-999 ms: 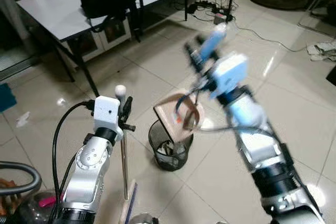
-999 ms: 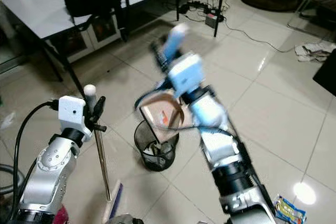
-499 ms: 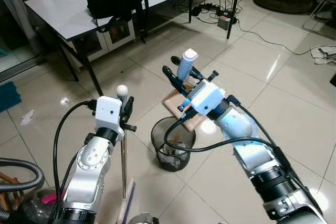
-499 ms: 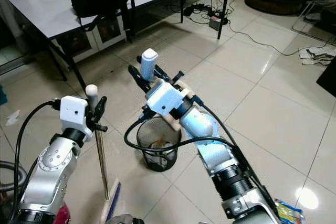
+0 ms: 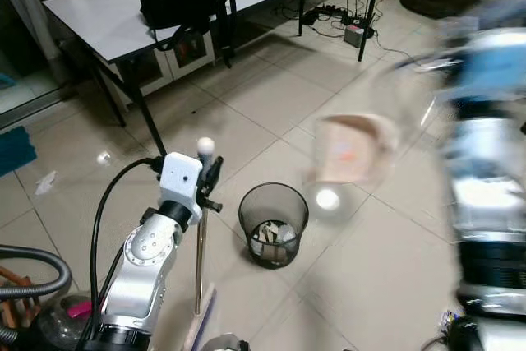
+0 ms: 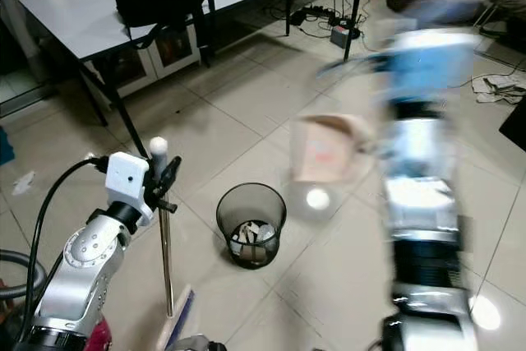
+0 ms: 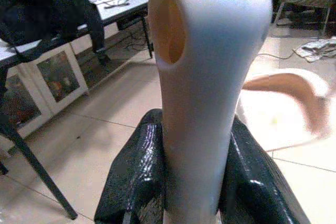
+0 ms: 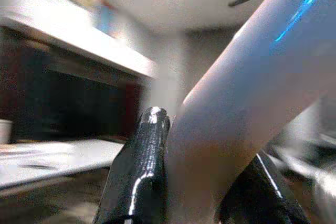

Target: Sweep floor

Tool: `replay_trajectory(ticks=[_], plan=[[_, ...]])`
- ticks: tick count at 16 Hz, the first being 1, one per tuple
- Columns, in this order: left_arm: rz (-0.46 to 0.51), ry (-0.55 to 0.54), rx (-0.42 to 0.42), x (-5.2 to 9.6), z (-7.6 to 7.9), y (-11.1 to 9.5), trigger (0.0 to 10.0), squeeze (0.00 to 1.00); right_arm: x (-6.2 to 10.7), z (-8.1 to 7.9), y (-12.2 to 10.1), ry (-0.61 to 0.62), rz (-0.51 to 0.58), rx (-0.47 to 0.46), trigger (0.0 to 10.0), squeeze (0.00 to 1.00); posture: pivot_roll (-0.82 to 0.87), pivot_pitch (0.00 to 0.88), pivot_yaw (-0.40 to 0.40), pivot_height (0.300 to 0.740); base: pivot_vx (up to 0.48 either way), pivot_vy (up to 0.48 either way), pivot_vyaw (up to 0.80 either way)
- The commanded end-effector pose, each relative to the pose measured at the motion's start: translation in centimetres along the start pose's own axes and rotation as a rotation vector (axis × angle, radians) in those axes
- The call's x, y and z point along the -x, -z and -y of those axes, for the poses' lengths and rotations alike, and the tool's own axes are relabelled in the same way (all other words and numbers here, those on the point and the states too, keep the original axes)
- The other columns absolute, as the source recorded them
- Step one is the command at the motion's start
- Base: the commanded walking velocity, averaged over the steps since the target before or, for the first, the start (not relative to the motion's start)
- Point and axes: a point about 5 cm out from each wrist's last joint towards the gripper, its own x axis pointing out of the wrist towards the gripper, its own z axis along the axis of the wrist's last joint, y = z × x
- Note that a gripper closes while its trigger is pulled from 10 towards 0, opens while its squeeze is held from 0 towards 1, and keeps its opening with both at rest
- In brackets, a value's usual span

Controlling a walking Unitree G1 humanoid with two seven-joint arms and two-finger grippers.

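Left gripper: closed on the broom handle, whose pale knob end is seen between the two black fingers in the left wrist view; the shaft is held close to upright.
Broom head: rested on the tiled floor near the lower edge of the head views, so the broom is judged to be merely parked there.
Right gripper: closed around a pale handle, judged to be that of the dustpan; the arm is heavily blurred in the head views.
Dustpan: held raised, above and to the right of the wire bin, not touching it; the pan is tilted, but the blur hides how far.
Wire bin: stood upright on the floor just to the right of the broom shaft, with scraps visible inside.
Likely step: emptying of the pan is judged done or nearly so.
Open room: bare tiles lie beyond and right of the bin.
Edges to mind: the table with its black legs at the far left, a cable across the far floor, and a vacuum hose at the near left edge.
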Motion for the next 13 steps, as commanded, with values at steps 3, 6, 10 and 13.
replay_trajectory(ticks=[3,6,10,13], plan=[[-0.005,0.038,0.01,-0.3,0.4,-0.3,10.0,0.0,2.3,3.7,3.5,0.031,-0.232,0.216,10.0,0.0,-0.02,0.017,0.097,0.74,0.0,0.0,-0.15],[-0.006,0.031,0.006,-0.2,0.3,-0.2,10.0,0.0,4.7,2.8,4.8,-0.008,-0.305,0.223,10.0,0.0,-0.02,0.019,0.097,0.74,0.0,0.0,-0.8],[0.005,-0.006,-0.024,0.1,-0.1,-0.3,10.0,0.0,7.4,0.0,6.2,-0.094,-0.398,0.166,10.0,0.0,-0.01,0.024,0.083,0.74,0.0,0.0,-0.8],[0.015,-0.004,-0.034,0.2,0.3,-0.7,10.0,0.0,7.9,-0.5,6.1,-0.109,-0.409,0.126,10.0,0.0,-0.01,0.029,0.083,0.74,0.0,0.0,-0.8]])
